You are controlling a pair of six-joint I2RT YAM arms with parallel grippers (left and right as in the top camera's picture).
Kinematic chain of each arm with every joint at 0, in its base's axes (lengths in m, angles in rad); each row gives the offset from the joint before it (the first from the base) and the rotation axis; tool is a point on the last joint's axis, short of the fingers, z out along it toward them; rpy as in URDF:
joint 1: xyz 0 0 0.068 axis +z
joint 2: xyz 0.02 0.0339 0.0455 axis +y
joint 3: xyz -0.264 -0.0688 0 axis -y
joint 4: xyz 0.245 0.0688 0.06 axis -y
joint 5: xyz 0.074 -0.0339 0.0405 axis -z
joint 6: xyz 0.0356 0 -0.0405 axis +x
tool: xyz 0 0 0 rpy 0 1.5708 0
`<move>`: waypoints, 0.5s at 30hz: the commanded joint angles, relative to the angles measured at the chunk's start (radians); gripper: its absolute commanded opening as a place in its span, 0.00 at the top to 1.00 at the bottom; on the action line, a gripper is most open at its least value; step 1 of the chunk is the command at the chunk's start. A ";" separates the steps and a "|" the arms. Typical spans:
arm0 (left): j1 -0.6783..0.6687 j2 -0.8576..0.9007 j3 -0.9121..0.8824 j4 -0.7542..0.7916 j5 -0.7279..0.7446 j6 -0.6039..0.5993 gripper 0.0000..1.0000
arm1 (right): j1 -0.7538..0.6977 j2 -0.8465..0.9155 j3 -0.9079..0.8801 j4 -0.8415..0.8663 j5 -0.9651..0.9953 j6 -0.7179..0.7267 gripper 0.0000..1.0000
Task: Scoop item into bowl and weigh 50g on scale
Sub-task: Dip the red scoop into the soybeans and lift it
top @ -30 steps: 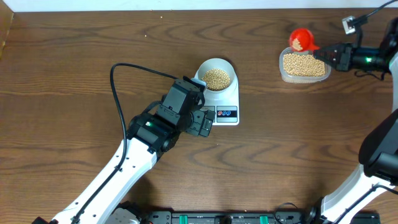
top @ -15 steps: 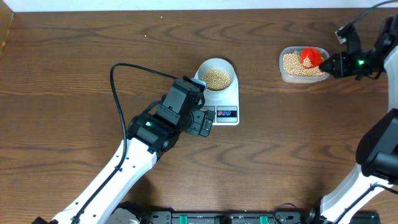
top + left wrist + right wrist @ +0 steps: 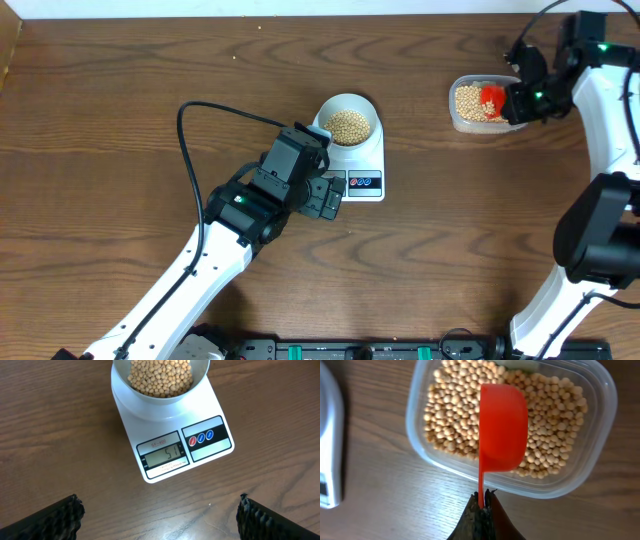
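Observation:
The pale bowl (image 3: pixel 349 121) holds tan beans (image 3: pixel 348 126) and stands on the white scale (image 3: pixel 364 172). In the left wrist view the bowl (image 3: pixel 160 397) sits on the scale (image 3: pixel 170 435), whose display (image 3: pixel 165 456) reads 51. My left gripper (image 3: pixel 159 515) is open and empty over bare wood just in front of the scale. My right gripper (image 3: pixel 482 497) is shut on the handle of a red scoop (image 3: pixel 502 427), turned on its side at the beans (image 3: pixel 455 425) in the clear tub (image 3: pixel 600 415). The scoop (image 3: pixel 491 96) and right gripper (image 3: pixel 516 102) sit at the tub (image 3: pixel 487 125).
The left arm (image 3: pixel 250 205) and its black cable (image 3: pixel 200 110) lie left of the scale. The scale's edge shows at the left of the right wrist view (image 3: pixel 327 445). The table's back edge runs along the top.
My right gripper has swung from the tub's right side to over it and turned the red scoop on its side at the tub's beans. The left arm has not moved.

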 commanded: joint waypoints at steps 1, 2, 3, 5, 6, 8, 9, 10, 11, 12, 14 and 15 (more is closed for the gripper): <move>0.000 0.000 0.005 0.000 -0.002 0.010 0.00 | 0.053 -0.046 0.014 0.008 0.144 0.068 0.98; 0.000 0.000 0.004 0.001 -0.002 0.010 0.00 | 0.070 -0.053 0.014 0.011 0.169 0.072 0.98; 0.000 0.000 0.005 0.000 -0.002 0.010 0.00 | 0.092 -0.062 0.014 0.015 0.213 0.087 0.99; 0.000 0.000 0.004 0.000 -0.002 0.010 0.00 | 0.122 -0.074 0.014 0.016 0.285 0.108 0.98; 0.000 0.000 0.004 0.000 -0.002 0.010 0.00 | 0.138 -0.080 0.014 0.016 0.330 0.121 0.98; 0.000 0.000 0.004 0.000 -0.002 0.010 0.00 | 0.170 -0.085 0.014 0.012 0.421 0.149 0.98; 0.000 0.000 0.004 0.000 -0.002 0.010 0.00 | 0.185 -0.085 0.014 0.008 0.455 0.157 0.98; 0.000 0.000 0.004 0.000 -0.002 0.010 0.00 | 0.211 -0.085 0.014 -0.004 0.497 0.161 0.98; 0.000 0.000 0.005 0.000 -0.002 0.010 0.00 | 0.228 -0.085 0.014 -0.011 0.519 0.167 0.99; 0.000 0.000 0.004 0.000 -0.002 0.010 0.00 | 0.242 -0.085 0.014 -0.014 0.536 0.176 0.99; 0.000 0.000 0.005 0.000 -0.002 0.010 0.00 | 0.266 -0.085 0.014 -0.015 0.560 0.180 0.99; 0.000 0.000 0.004 0.000 -0.002 0.010 0.00 | 0.276 -0.085 0.014 -0.015 0.573 0.180 0.98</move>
